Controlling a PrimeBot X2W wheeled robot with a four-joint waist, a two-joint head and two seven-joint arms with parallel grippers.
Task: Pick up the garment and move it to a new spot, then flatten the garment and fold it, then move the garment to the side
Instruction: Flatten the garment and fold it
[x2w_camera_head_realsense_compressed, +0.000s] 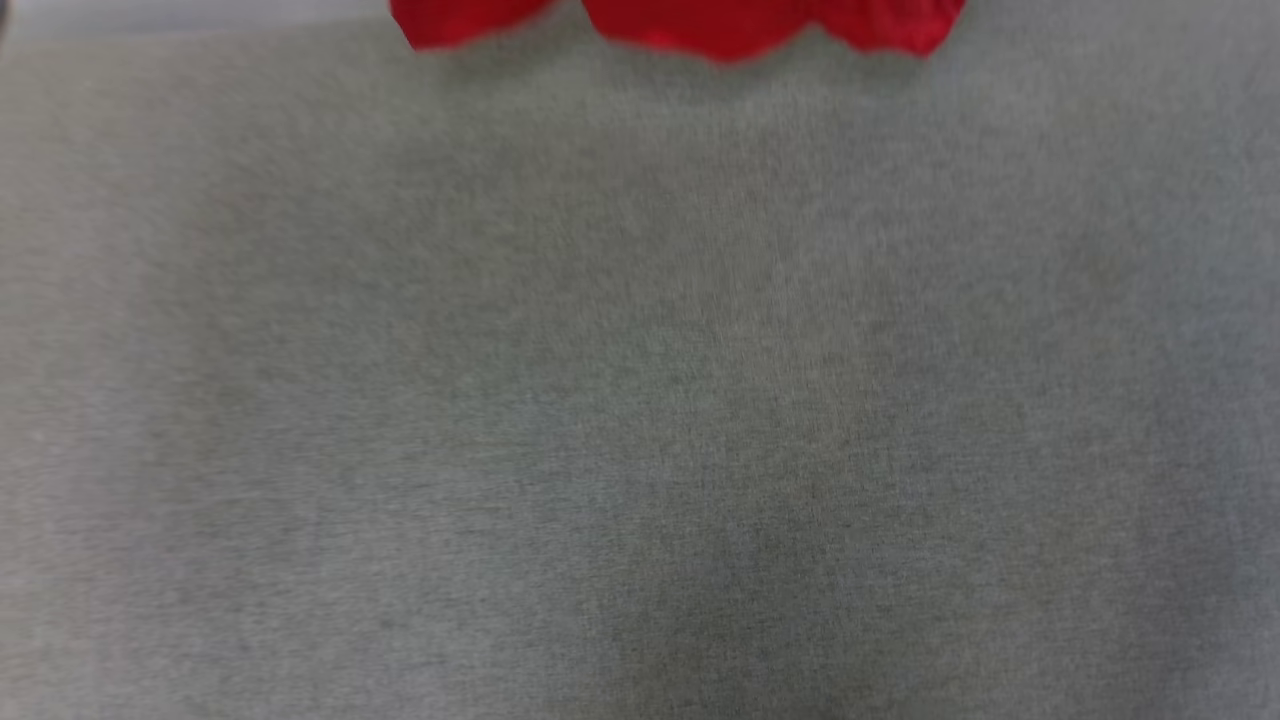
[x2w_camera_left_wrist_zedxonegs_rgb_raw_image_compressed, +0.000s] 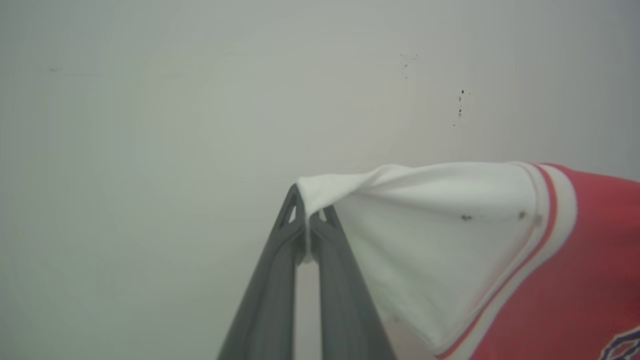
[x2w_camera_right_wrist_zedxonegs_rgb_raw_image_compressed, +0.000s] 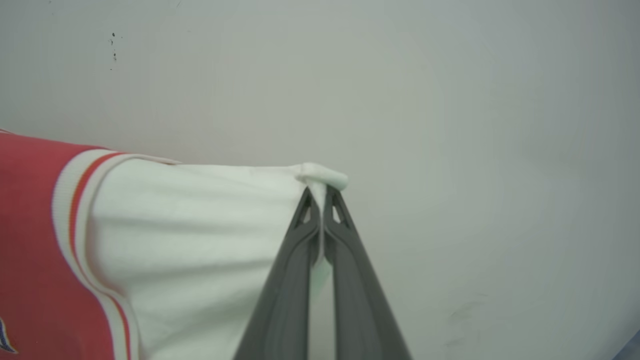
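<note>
The garment (x2w_camera_head_realsense_compressed: 700, 25) is seen as soft matt cloth: a red knit body, a smooth white sleeve (x2w_camera_left_wrist_zedxonegs_rgb_raw_image_compressed: 440, 225) at 3 o'clock of the fingers (x2w_camera_left_wrist_zedxonegs_rgb_raw_image_compressed: 265, 300), and ribbed striped trim (x2w_camera_left_wrist_zedxonegs_rgb_raw_image_compressed: 550, 210). The fingers are rendered in matt dark grey plastic. The surface (x2w_camera_head_realsense_compressed: 640, 400) is covered in grey, flecked, felt-like cloth. The wall (x2w_camera_left_wrist_zedxonegs_rgb_raw_image_compressed: 150, 100) is matt and pale

Head looks down on grey surface (x2w_camera_head_realsense_compressed: 640, 400), wrist views close along fingers (x2w_camera_left_wrist_zedxonegs_rgb_raw_image_compressed: 265, 300), sharing garment (x2w_camera_left_wrist_zedxonegs_rgb_raw_image_compressed: 440, 240)
</note>
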